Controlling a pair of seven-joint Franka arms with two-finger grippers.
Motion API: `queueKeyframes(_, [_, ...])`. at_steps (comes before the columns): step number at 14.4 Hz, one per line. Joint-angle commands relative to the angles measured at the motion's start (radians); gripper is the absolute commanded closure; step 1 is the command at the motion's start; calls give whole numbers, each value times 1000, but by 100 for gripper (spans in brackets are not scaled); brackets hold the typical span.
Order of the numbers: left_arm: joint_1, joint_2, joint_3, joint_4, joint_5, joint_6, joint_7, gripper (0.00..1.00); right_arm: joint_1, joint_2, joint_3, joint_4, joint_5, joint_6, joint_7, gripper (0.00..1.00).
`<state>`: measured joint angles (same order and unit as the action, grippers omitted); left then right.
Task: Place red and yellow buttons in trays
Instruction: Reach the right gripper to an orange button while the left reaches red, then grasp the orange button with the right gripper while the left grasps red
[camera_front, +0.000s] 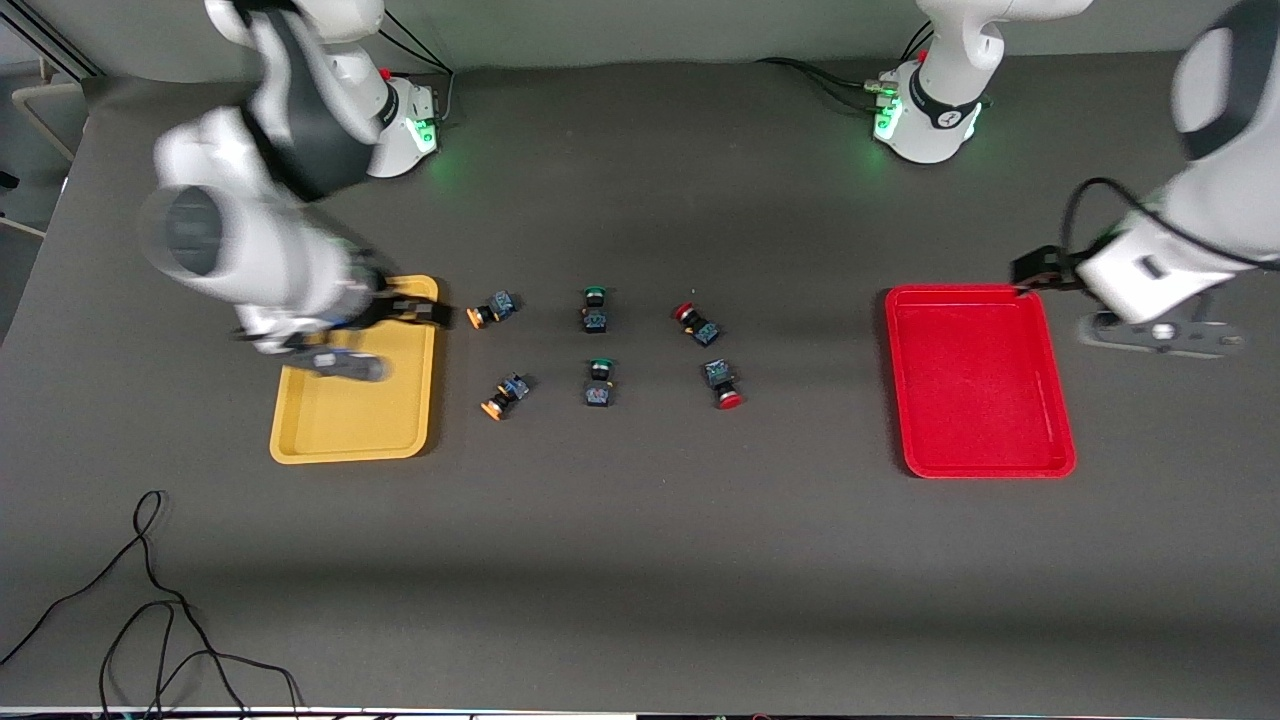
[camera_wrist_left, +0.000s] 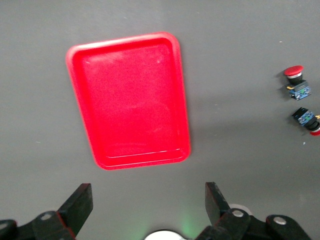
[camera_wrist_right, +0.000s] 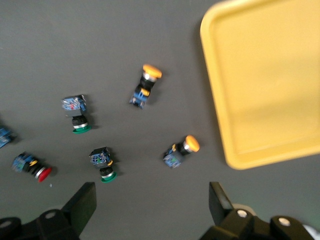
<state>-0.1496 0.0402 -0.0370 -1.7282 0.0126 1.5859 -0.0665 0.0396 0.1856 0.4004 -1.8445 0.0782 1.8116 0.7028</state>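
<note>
Our right arm bends down from its base, its wrist high above its own end of the tabletop. Our right claw (camera_wrist_right: 150, 205) hangs there with fingers (camera_wrist_right: 82, 202) spread wide, gripping nothing. Our left arm reaches out past its own end, its left claw (camera_wrist_left: 149, 205) likewise spread and empty.

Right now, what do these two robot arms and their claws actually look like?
Both arms are glossy white with rounded shells and black bands at the joints. Their bases glow green, with black cables plugged in. A black cable loops along the left arm. The left gripper and the right gripper each have two flat black fingers on a black bar with silver screws.
</note>
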Motion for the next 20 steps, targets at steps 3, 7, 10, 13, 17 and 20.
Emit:
queueKeyframes(3, [-240, -51, 9, -172, -3, 149, -332, 0, -18, 38, 12, -161, -26, 101, 238, 0])
queueKeyframes(7, [-384, 18, 9, -174, -74, 250, -664, 0, -15, 25, 14, -339, -23, 268, 447, 0])
queueKeyframes(10, [-490, 76, 9, -166, -77, 345, -888, 0, -7, 8, 15, -426, -21, 397, 558, 0])
queueKeyframes(13, [-553, 130, 9, -166, -79, 452, -1062, 0, 2, 5, 15, -531, -20, 562, 615, 0])
queueKeyframes(17, [-577, 251, 9, -171, -79, 571, -1095, 0, 16, 15, 17, -585, -20, 661, 633, 0])
queueKeyframes(20, [-596, 366, 9, -175, -79, 679, -1101, 0, 19, 28, 17, -640, -20, 762, 633, 0])
